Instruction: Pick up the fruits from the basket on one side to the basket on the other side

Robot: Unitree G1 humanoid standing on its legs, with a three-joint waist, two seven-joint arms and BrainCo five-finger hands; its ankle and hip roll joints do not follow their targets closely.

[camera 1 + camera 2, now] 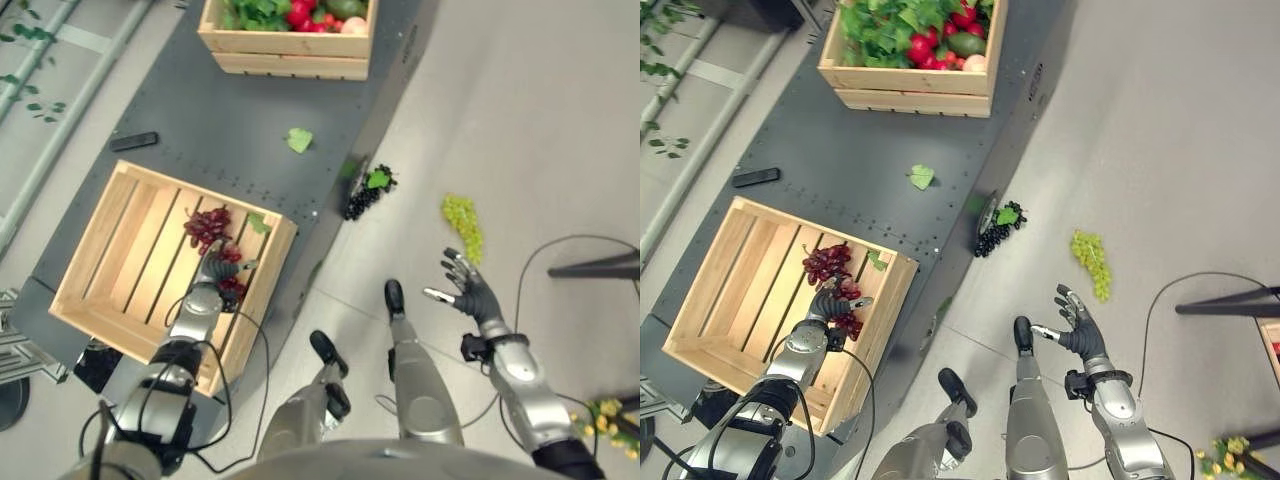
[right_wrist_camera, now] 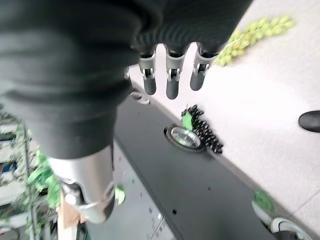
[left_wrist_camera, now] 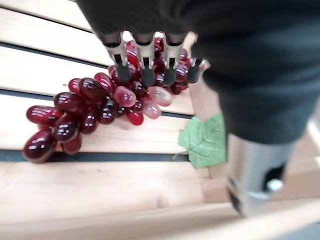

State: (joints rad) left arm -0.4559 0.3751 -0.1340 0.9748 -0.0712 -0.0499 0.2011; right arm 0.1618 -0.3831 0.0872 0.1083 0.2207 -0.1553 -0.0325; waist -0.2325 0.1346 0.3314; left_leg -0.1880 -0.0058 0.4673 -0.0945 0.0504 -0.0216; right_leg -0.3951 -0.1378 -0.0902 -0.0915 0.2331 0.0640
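Note:
A bunch of red grapes [image 3: 75, 110] lies on the slats of the near wooden crate [image 1: 110, 250], beside a green leaf [image 3: 205, 140]. My left hand [image 1: 208, 280] is inside that crate, open, its straight fingers [image 3: 146, 65] resting over the near end of the bunch. The far crate [image 1: 290, 50] holds red fruit and leafy greens. A bunch of green grapes [image 1: 463, 225] and a bunch of black grapes [image 1: 365, 192] lie on the floor. My right hand [image 1: 470, 290] hovers open over the floor just short of the green grapes, holding nothing.
Both crates stand on a dark grey platform [image 1: 230, 120], which also carries a loose green leaf [image 1: 299, 140] and a small black bar [image 1: 133, 141]. A black stand leg [image 1: 595, 268] lies on the floor at the right, with yellow flowers [image 1: 605, 415] below it.

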